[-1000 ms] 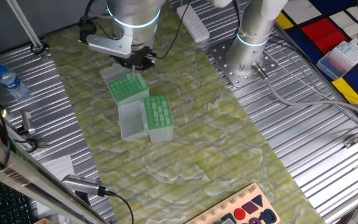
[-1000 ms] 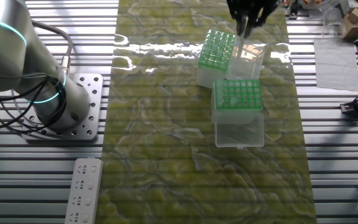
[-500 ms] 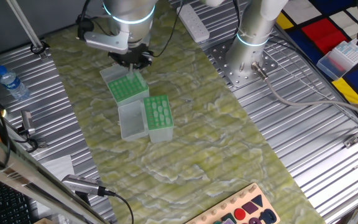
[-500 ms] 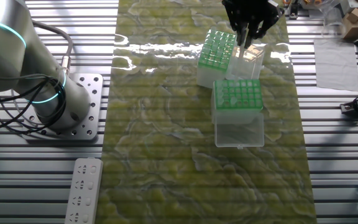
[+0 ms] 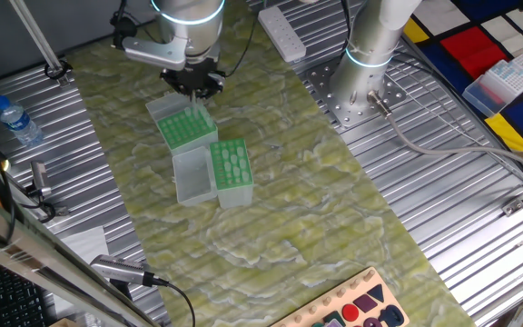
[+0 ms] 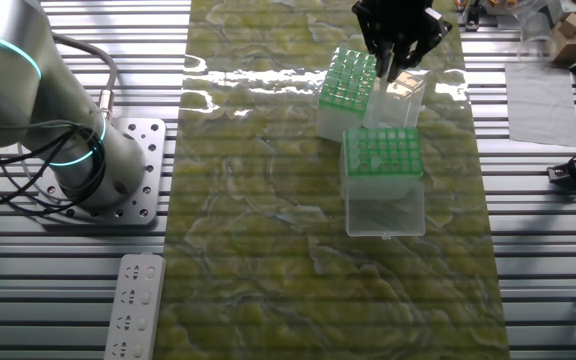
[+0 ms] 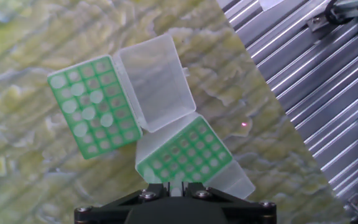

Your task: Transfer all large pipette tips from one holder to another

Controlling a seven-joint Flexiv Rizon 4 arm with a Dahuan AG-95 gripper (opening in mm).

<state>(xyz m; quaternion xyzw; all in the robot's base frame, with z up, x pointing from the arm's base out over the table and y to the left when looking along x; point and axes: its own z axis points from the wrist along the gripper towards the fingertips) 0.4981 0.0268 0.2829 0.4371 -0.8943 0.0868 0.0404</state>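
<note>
- Here the gripper (image 6: 392, 70) hangs above the far holder (image 5: 182, 127), fingers pointing down at its edge nearest the arm; in the hand view the gripper's nearly closed fingers show at the bottom, pinching a pale tip.
- Two green-topped holders sit side by side on the green-patterned bench (image 5: 334, 236), corners nearly touching, each with a clear hinged lid folded open; the near holder (image 5: 231, 169) lies closer to the middle of the bench.
- The large pipette tips (image 7: 82, 112) appear in the hand view as pale round tops scattered across the left-hand rack; the holder right below the camera (image 7: 185, 155) looks mostly empty, its holes dark, though a pale spot or two near its lower edge may be tips; too small to be sure.
- By my judgement the step in hand is a pick or a placement at one hole of that lower rack; which of the two I cannot say.
- To do it well: keep the fingers vertical and centred over a single hole; move straight along the hole's axis so a tip neither jams nor drags the holder; avoid the open lid beside the rack.
</note>
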